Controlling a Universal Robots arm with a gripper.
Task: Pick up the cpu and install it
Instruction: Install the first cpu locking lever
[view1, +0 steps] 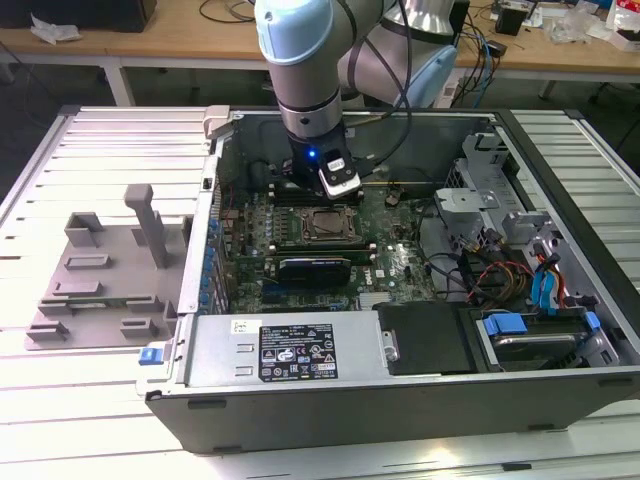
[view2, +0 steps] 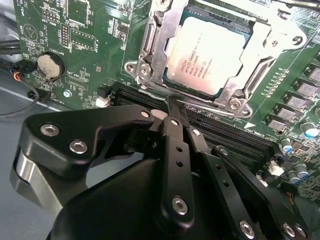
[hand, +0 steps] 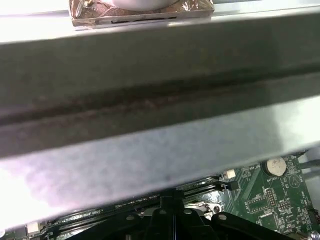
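Note:
The cpu (view2: 209, 54), a flat square chip with a silvery top, lies seated in the motherboard socket's metal frame (view2: 150, 45); in the exterior view the socket (view1: 318, 225) sits mid-board inside the open computer case. My gripper (view2: 170, 102) is just beside the socket's edge, apart from the cpu, its black fingers (view2: 172, 131) pressed together with nothing between them. In the exterior view the gripper (view1: 327, 198) hangs from the arm just behind the socket. The first wrist view catches the gripper's black linkages (hand: 172, 216) under the case's grey metal wall (hand: 160, 100).
Memory slots (view2: 235, 137) run beside the socket, a coin battery (view2: 50, 64) sits on the green board. The case holds a power supply (view1: 290, 350) at the front left, drive bays and cables (view1: 500, 270) at the exterior view's right. A grey fixture block (view1: 100, 270) stands outside at the left.

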